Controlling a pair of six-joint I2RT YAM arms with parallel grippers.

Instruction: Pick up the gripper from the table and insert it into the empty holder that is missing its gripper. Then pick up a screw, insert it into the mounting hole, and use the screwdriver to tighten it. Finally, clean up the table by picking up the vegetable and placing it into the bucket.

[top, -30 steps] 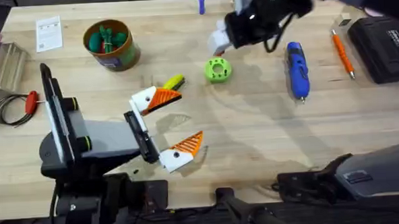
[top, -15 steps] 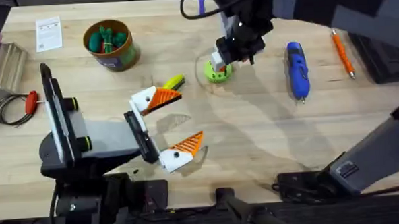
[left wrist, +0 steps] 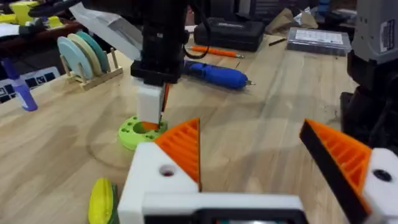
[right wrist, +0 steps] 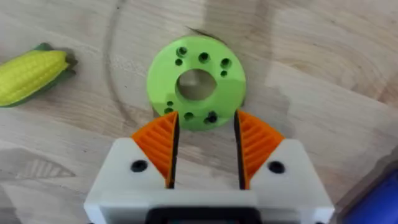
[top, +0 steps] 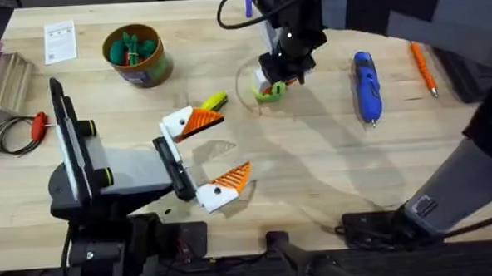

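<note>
My right gripper [top: 270, 77] hangs open low over the flat green disc with holes [right wrist: 161, 81], its orange pads [right wrist: 163, 144] over the disc's near edge. No loose gripper piece is in view, and every white holder [right wrist: 124, 168] I see carries an orange pad. Whether a dark spot in one disc hole is a screw I cannot tell. The blue screwdriver [top: 367, 84] lies right of the disc. Left of the disc lies the corn vegetable [top: 214, 101]. At the back left stands the bucket [top: 139, 72]. My left gripper [top: 212, 154] rests open near the corn.
An orange pen-like stick [top: 422, 64] and a black case [top: 475, 57] lie at the far right. A red-handled tool [top: 37, 124] with a wire coil sits at the left edge. Green toy vegetables fill the bucket. A rack of discs [left wrist: 87, 53] stands at the back of the table.
The right arm swung in from the back right and came down over the green disc. The left arm, corn and screwdriver have not moved.
</note>
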